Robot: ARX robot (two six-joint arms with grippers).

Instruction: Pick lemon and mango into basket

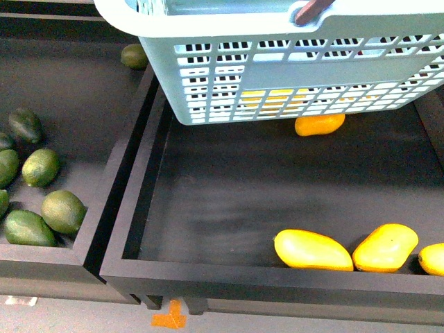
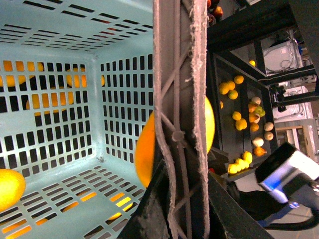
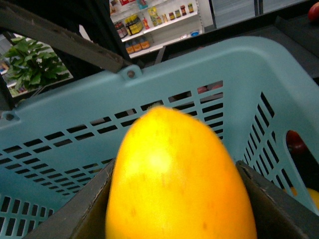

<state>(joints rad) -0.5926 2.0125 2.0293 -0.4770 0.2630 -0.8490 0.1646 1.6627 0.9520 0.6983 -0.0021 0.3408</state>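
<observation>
One mango [image 3: 174,164] is pinched by the right gripper [image 3: 177,214] over the raised turquoise basket [image 1: 208,76]; the lemon [image 2: 7,189] lies on its slotted floor; the left gripper [image 2: 182,211] clamps the grey-brown swing handle [image 2: 179,74].

Between the right gripper's [image 3: 182,209] jaws, the mango [image 3: 174,164]; just beneath and beyond, the basket [image 3: 65,124]. Inside the left gripper's [image 2: 187,214] grip, the handle [image 2: 179,74], basket hanging underneath. Down on the basket floor, well apart from the right gripper, the lemon [image 2: 7,186]. Below both grippers, a crate [image 1: 208,274]; along its near wall, loose fruit [image 1: 312,250]; to its left, a second crate [image 1: 41,260].
</observation>
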